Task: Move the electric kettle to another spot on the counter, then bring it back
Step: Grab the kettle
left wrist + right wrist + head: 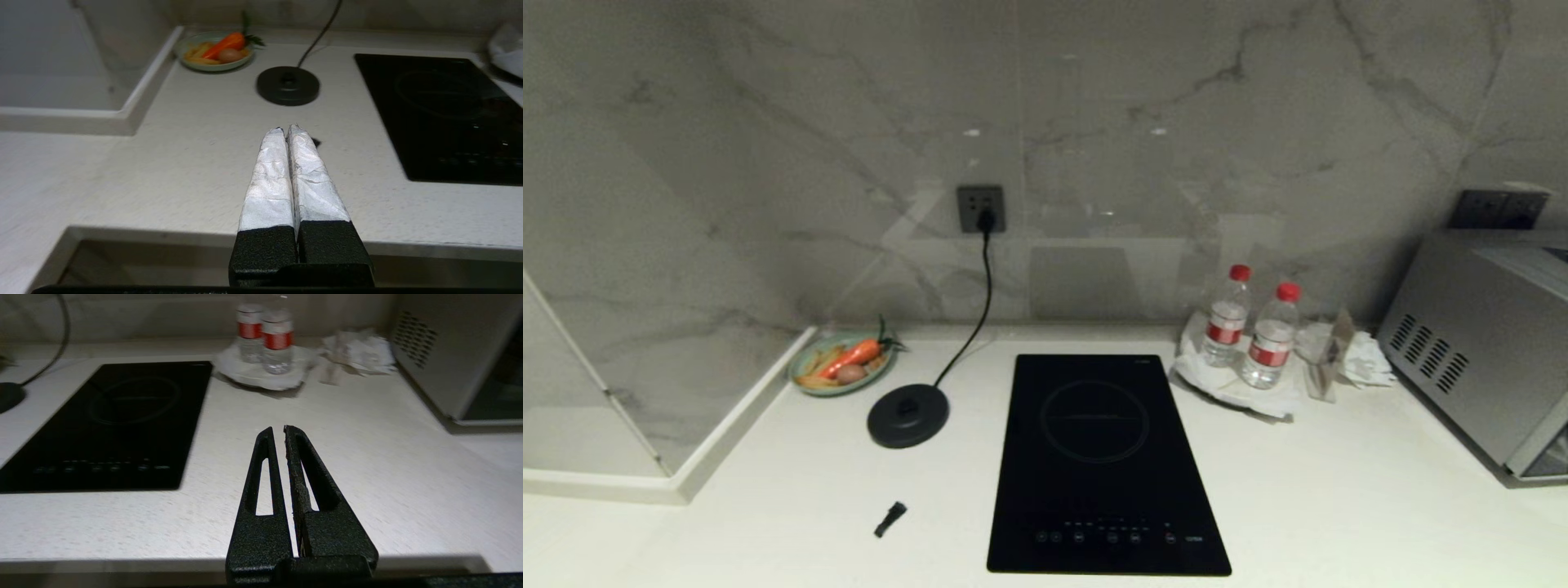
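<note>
The electric kettle is out of view in all three views. On the white speckled counter the round black base disc stands bare, its cord running up to a wall socket. Neither arm shows in the head view. My left gripper, with white-wrapped fingers, is shut and empty, held over the counter's front edge and pointing toward the base disc. My right gripper is shut on nothing, with only a thin slit between its black fingers, over the counter to the right of the hob.
A black induction hob lies in the middle. A bowl of vegetables sits back left near a raised ledge. Two water bottles on a tray and a silver microwave stand at the right. A small black piece lies near the front.
</note>
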### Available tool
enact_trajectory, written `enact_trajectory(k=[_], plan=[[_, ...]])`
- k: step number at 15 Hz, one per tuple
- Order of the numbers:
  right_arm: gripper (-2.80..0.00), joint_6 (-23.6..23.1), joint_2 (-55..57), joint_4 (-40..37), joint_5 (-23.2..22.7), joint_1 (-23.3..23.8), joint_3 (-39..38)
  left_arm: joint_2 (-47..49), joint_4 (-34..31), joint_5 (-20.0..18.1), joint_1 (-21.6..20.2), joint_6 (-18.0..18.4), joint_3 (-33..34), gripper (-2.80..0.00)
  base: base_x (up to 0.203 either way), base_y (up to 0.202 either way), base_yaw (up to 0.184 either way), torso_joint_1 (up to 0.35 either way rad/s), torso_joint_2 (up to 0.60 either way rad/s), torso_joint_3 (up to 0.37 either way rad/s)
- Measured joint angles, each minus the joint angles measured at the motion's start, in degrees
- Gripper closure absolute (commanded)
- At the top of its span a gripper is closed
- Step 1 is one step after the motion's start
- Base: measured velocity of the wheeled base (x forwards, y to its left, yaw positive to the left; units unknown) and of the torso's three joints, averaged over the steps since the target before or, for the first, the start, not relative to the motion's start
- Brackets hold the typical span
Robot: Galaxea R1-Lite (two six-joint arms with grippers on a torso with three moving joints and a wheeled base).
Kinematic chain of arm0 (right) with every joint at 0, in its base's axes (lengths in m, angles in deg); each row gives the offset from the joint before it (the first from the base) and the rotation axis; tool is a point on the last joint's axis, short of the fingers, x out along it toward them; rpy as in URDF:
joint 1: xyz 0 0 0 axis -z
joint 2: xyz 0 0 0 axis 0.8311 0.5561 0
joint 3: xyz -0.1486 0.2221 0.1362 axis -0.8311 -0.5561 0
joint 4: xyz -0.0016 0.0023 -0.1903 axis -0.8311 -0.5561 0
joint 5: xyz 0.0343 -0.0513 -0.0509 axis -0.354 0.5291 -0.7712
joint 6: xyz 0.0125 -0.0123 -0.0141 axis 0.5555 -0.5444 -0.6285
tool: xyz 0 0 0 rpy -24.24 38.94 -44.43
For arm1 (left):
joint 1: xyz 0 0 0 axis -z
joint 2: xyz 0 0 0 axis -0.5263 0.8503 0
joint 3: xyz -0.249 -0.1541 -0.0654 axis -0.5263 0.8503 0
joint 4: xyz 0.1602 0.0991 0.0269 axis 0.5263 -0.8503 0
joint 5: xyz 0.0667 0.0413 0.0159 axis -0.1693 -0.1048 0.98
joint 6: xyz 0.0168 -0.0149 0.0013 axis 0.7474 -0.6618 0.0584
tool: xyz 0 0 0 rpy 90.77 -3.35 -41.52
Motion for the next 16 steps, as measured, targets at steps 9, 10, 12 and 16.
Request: enact_trajectory(k=[9,10,12,16], plan=[[0.00,0.02,0.00,-0.02,0.05,-0.02,0.00,0.00,0.00,-0.02,0.00,-0.01,0.00,0.00,-0.003,-0.009,0.176,0.001,0.01,0.003],[0.00,-0.02,0.00,0.00,0.02,-0.02,0.00,0.00,-0.06,0.00,0.00,-0.02,0.00,0.00,0.000,-0.011,0.175,0.002,0.00,0.012],[0.00,-0.01,0.00,0.00,0.02,-0.02,0.00,0.00,-0.02,-0.04,0.00,-0.02,0.00,0.00,-0.002,-0.005,0.176,0.003,0.00,0.002],[0.00,0.00,0.00,-0.02,0.02,-0.02,0.00,0.00,-0.02,-0.01,0.00,-0.02,0.00,0.00,-0.002,-0.008,0.175,0.001,0.00,0.005]])
